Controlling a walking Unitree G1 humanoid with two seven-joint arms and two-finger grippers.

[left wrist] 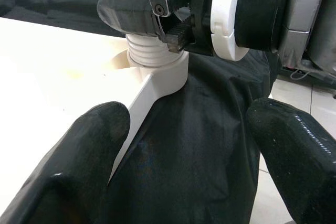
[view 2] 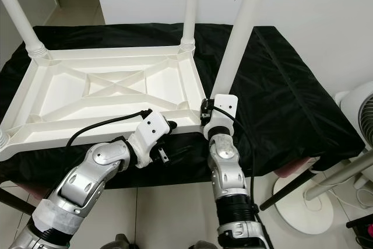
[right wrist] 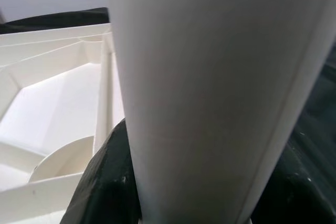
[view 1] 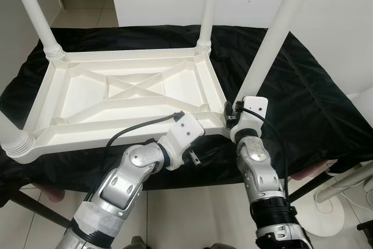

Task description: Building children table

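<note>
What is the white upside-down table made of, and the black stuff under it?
The table top and the leg that the right gripper holds look like smooth white moulded plastic: one-piece ribs and screw threads at the leg's base. The black cover looks like thin, slightly shiny fabric, since it wrinkles and drapes; possibly nylon.
</note>
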